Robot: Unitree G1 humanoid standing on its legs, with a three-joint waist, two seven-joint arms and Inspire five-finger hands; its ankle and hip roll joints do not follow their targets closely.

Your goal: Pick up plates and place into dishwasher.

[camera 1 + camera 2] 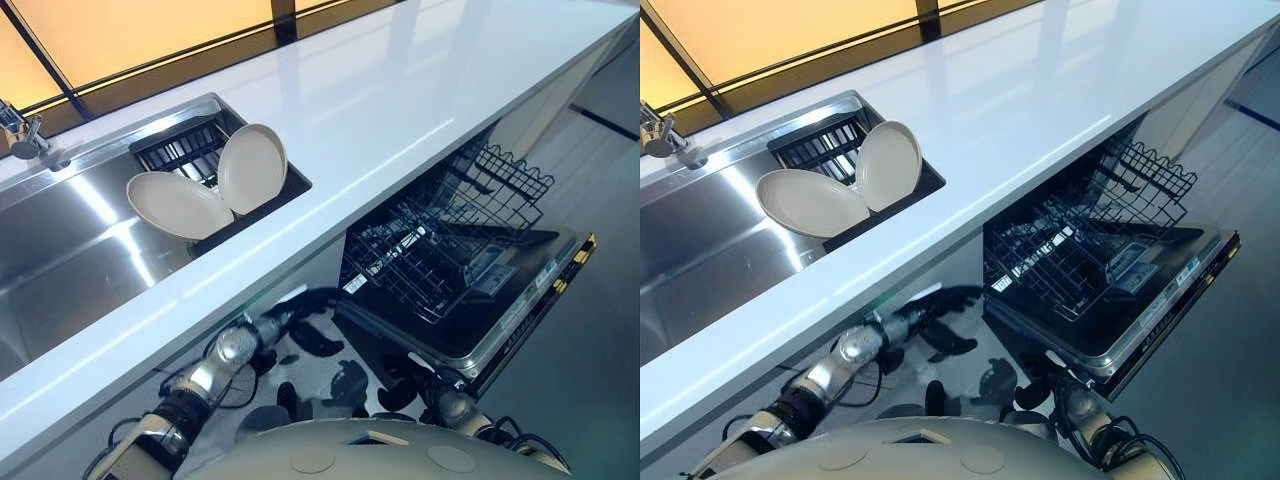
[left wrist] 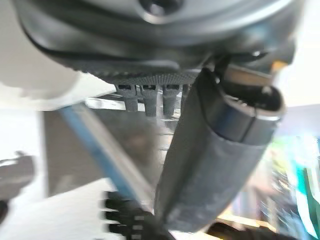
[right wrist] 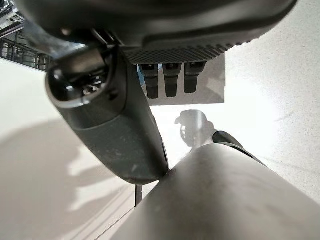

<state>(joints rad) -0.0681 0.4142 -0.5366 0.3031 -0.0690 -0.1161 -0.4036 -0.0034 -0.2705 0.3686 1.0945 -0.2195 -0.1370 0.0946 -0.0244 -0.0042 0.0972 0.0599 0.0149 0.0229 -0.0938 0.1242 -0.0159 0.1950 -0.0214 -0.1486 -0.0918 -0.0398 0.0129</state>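
Two cream plates sit on edge in the dark drying rack (image 1: 262, 200) at the sink's (image 1: 70, 250) end nearest the dishwasher: the upright plate (image 1: 252, 168) leans against the flatter plate (image 1: 178, 205), rims touching. Neither is held.

Relative to that rack: the white counter (image 1: 400, 90) runs past it toward the dishwasher side; the open dishwasher (image 1: 470, 290) is below the counter edge and well apart from the rack, door down, lower wire basket (image 1: 420, 255) pulled out and bare of plates, w/ another wire rack (image 1: 505, 180) behind it.

Left hand (image 1: 300, 312) hangs low, under the counter edge, well below the rack; in its wrist view the fingers (image 2: 145, 97) look straight, side by side, thumb apart, holding nothing. Right hand (image 3: 170, 75) idle; fingers straight in a row, nothing btwn them and the thumb.

Step in hand, as I judge it: the first reach, already begun. To do it well:
- Lift left hand clear of the counter lip before moving in, or it will knock the edge.
- Take the upright plate first; it rests on the other, so pulling the flatter one first prob. topples it.
- Pinch the top rim, thumb on one face, fingers on the other; glazed surface likely slippery, so grip deep.
- Lift straight up out of the rack slots, then carry on edge to the basket.
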